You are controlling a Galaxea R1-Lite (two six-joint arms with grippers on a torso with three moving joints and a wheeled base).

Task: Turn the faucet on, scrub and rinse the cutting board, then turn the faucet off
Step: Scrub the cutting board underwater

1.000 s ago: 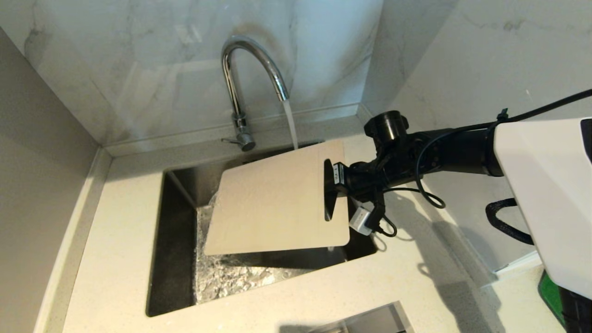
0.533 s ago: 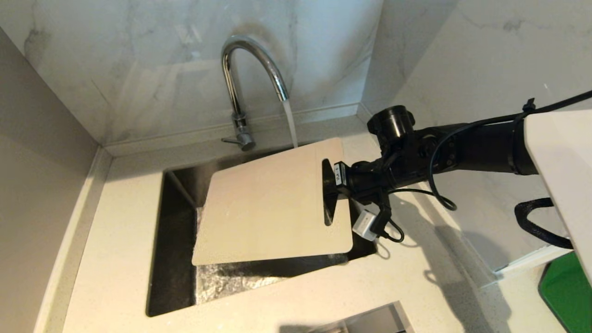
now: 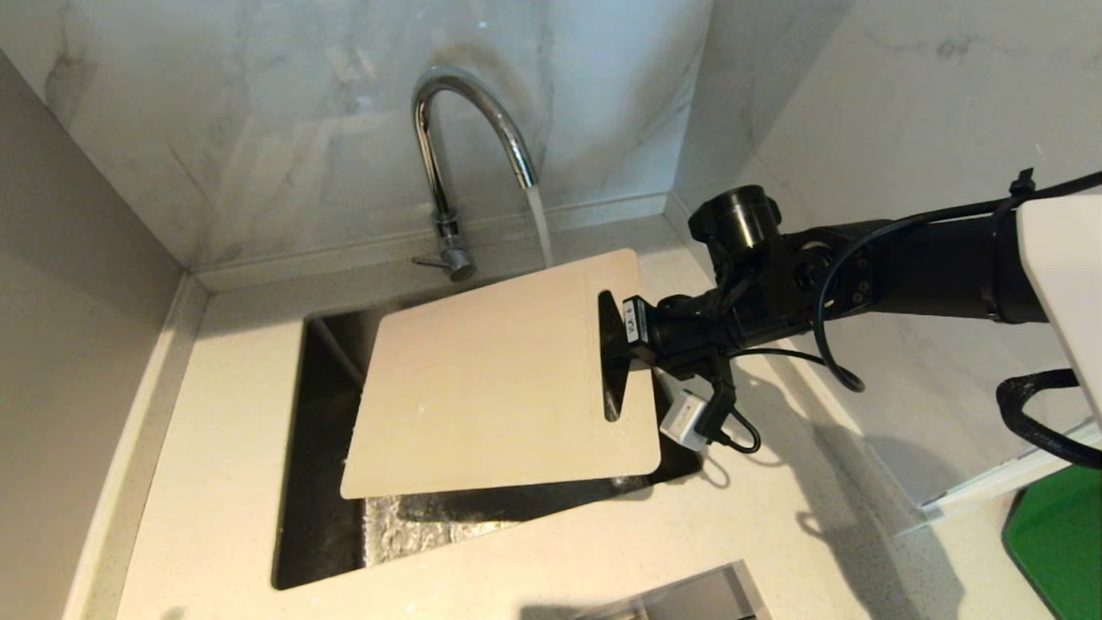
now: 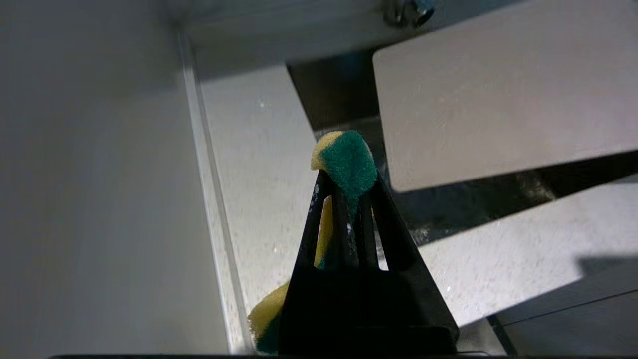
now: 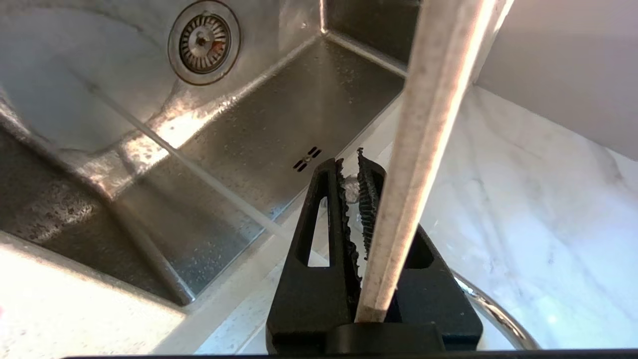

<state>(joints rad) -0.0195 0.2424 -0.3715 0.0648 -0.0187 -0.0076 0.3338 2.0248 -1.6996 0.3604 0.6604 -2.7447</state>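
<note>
The chrome faucet (image 3: 469, 129) is running, and its stream (image 3: 538, 224) drops behind the far edge of the cutting board (image 3: 491, 379). The beige board hangs tilted over the sink (image 3: 323, 482), its low end to the left. My right gripper (image 3: 624, 340) is shut on the board's rim beside the handle cutout. The right wrist view shows the board's edge (image 5: 428, 129) clamped deep in the right gripper (image 5: 351, 167). My left gripper (image 4: 344, 182), outside the head view, is shut on a yellow and green sponge (image 4: 349, 159) over the counter left of the board (image 4: 498, 89).
Marble walls close the corner behind and to the right of the sink. A plain panel (image 3: 77, 344) stands on the left. The drain (image 5: 204, 42) shows in the wet basin. A green object (image 3: 1055, 534) lies at the lower right, and a metal edge (image 3: 689, 594) shows at the bottom.
The right arm has lifted the board. Its low left end has come up out of the basin and swung further left, so it lies flatter. Water keeps running.
</note>
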